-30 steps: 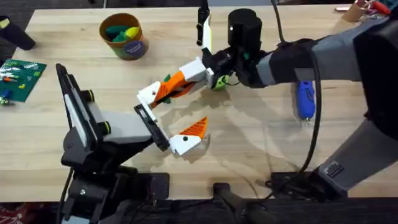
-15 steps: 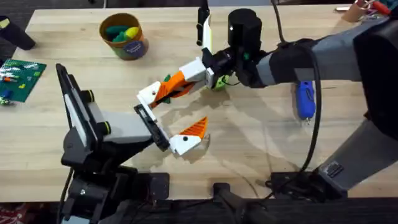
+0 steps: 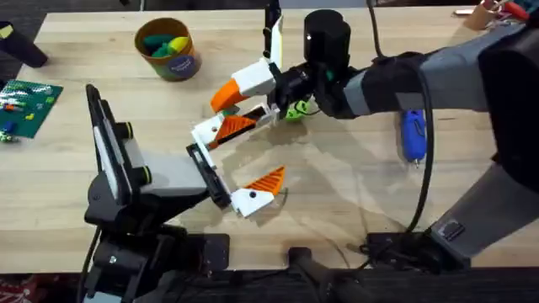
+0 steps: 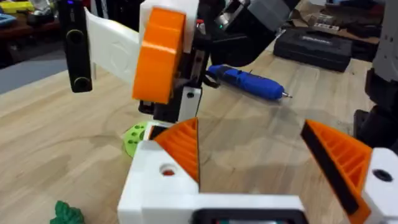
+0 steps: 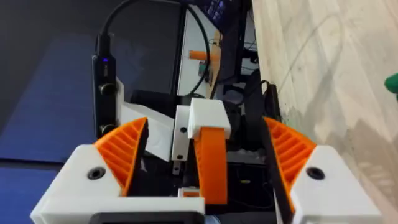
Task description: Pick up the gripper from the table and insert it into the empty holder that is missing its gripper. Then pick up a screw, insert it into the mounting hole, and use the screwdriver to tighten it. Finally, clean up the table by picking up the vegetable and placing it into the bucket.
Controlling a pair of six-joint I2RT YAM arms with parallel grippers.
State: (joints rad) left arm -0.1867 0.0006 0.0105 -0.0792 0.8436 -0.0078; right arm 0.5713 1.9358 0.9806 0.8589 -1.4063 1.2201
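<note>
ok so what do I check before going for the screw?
1. Gripper seated on holder: ok, as far as the left wrist view shows.
2. Right gripper open, fingers not touching the seated gripper: ok.
3. Left gripper open, nothing gripped: ok.
4. Screw located: cannot tell, none can be made out.
5. Screwdriver lying free on the table: ok.
6. Bucket upright: ok.
</note>
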